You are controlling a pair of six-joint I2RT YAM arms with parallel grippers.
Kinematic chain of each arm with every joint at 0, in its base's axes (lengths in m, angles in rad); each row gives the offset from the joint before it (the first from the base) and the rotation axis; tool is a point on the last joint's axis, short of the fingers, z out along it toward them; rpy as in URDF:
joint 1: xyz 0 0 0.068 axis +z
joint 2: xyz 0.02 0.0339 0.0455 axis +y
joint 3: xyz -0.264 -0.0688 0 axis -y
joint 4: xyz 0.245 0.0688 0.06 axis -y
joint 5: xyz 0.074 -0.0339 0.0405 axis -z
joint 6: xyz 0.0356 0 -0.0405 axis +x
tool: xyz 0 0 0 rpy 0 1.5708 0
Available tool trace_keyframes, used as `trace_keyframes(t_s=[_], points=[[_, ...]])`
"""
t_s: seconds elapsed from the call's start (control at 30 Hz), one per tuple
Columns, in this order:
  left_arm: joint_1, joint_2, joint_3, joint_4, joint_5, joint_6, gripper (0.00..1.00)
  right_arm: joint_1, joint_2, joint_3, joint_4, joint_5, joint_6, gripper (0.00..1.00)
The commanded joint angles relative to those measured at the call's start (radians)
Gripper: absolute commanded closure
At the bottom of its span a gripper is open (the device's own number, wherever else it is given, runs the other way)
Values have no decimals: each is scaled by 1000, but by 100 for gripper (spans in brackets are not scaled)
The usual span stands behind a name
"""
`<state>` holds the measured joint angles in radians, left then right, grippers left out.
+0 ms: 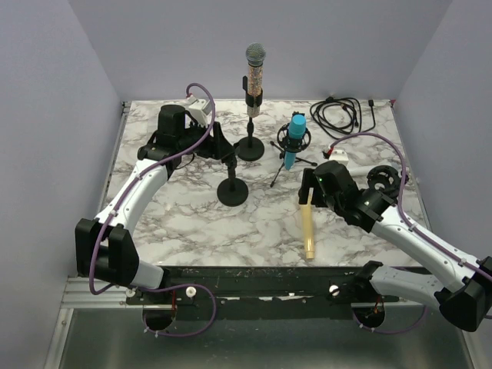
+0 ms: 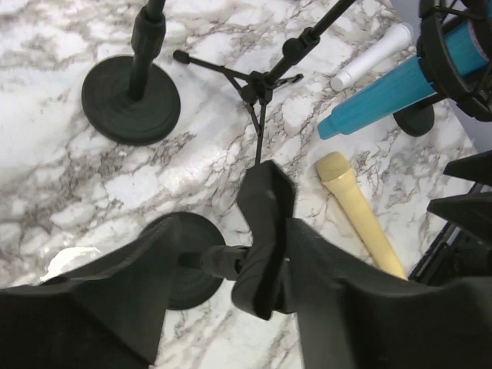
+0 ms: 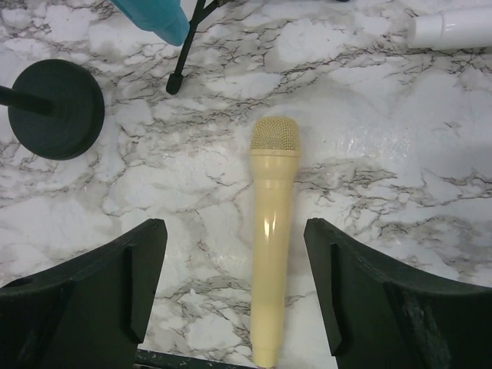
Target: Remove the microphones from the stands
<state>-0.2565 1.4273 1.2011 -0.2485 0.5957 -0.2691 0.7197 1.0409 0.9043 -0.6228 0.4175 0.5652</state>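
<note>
A cream-yellow microphone (image 1: 307, 231) lies flat on the marble table, free of any stand; it also shows in the right wrist view (image 3: 273, 231) and the left wrist view (image 2: 357, 211). My right gripper (image 1: 310, 187) is open well above it, its fingers (image 3: 138, 284) not around the handle. My left gripper (image 1: 224, 151) is opening around the empty black clip (image 2: 261, 223) at the top of the short stand with a round base (image 1: 233, 192). A patterned microphone (image 1: 254, 73) stands upright in a second stand (image 1: 250, 148).
A blue microphone (image 1: 294, 142) hangs in a shock mount on a small tripod (image 2: 257, 84) in mid-table. A white microphone (image 2: 373, 55) lies near it. A coiled black cable (image 1: 342, 114) lies at the back right. Walls close in the left, back and right sides.
</note>
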Motion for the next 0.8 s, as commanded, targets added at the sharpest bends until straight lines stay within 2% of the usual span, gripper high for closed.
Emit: trace_keyframes(t_s=[0.0,0.3,0.53,0.77], points=[[-3,-29,-29,-116,-29,45,30,-5,26,41,17,-62,-42,19],[-30,-178,-65,-74,-87,56,17,-5,-18,76,78,-63,-51,15],[-32,-284,-120,5,-106,39,14,-5,77,253,109,-3,-106,9],[-38,-321,-146,48,-98,23,13,-5,236,482,92,74,-133,9]])
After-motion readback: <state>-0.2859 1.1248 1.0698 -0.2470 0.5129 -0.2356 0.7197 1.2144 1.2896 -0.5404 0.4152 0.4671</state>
